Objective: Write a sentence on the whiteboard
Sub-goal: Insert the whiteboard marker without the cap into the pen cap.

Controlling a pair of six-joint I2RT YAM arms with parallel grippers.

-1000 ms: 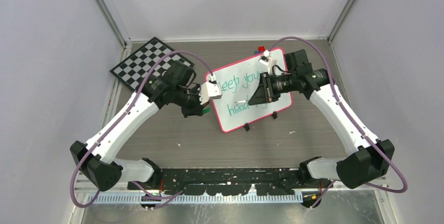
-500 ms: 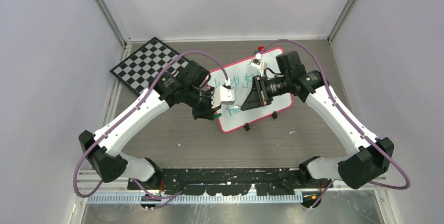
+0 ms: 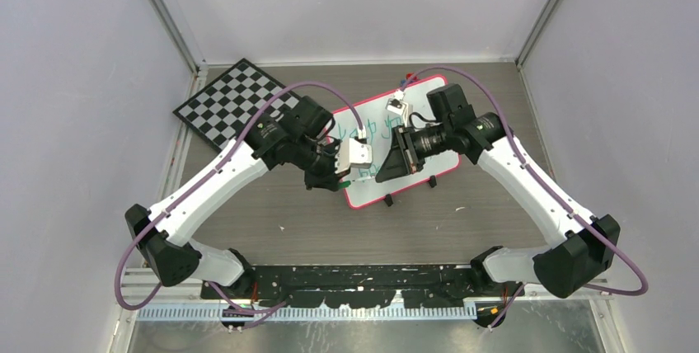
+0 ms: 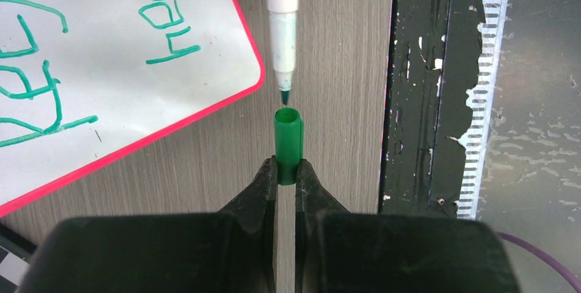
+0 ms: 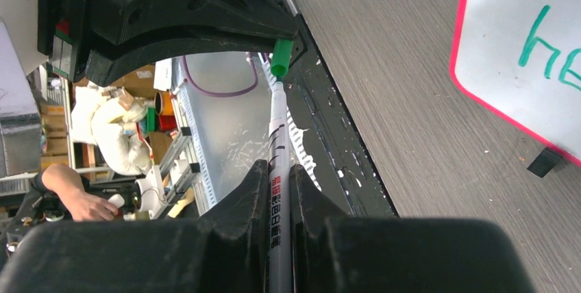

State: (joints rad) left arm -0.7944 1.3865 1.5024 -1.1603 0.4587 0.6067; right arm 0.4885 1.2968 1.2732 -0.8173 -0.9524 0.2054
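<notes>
The whiteboard (image 3: 429, 97) lies mid-table, white with a red-pink rim, also seen in the left wrist view (image 4: 116, 46) and the right wrist view (image 5: 527, 19). The sentence (image 4: 41, 94) is green handwriting on it, partly hidden by the arms from above. My left gripper (image 4: 287, 170) is shut on a green marker cap (image 4: 288, 144), open end facing away. My right gripper (image 5: 277, 176) is shut on the white marker (image 5: 279, 135). The marker's green tip (image 4: 284, 94) sits just at the cap's mouth, in line with it. Both grippers (image 3: 344, 180) (image 3: 381, 173) meet off the board's near-left corner.
A black-and-white chessboard (image 3: 235, 99) lies at the back left. The whiteboard's two black feet (image 3: 388, 200) (image 3: 431, 181) stick out at its near edge. The black mounting rail (image 3: 354, 279) runs along the table's near edge, below the grippers.
The left gripper moved right and nearer with the cap; the right gripper swung left and nearer with the marker. Tip and cap now face each other almost touching.
</notes>
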